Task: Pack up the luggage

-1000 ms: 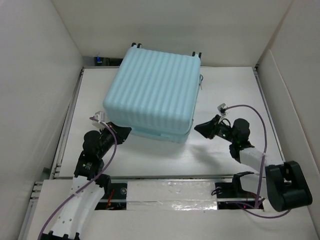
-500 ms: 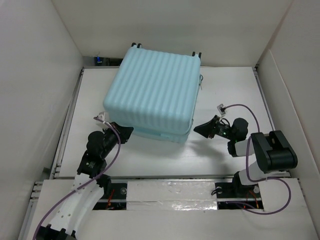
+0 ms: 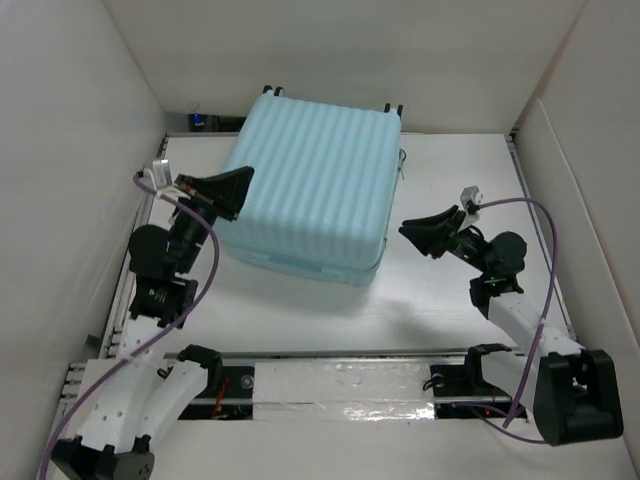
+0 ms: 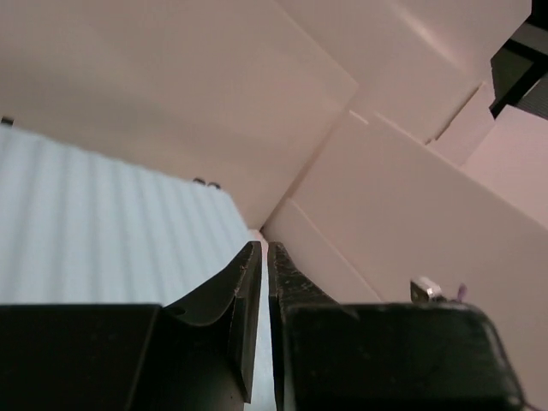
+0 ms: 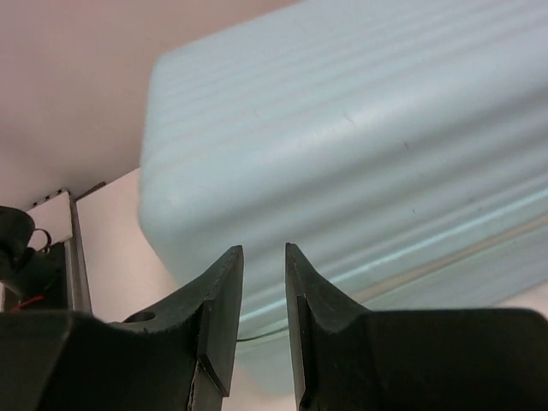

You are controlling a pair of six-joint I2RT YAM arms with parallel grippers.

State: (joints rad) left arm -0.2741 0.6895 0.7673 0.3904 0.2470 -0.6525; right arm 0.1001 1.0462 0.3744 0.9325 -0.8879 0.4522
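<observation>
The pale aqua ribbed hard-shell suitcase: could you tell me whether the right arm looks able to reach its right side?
Probably yes: the right gripper hovers close to the right wall of the pale aqua ribbed suitcase, with only bare white table between them.

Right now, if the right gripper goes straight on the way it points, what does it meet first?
Probably the luggage: the right gripper points at its ribbed shell near a rounded corner, and nothing shows between them. The depth is unclear.
</observation>
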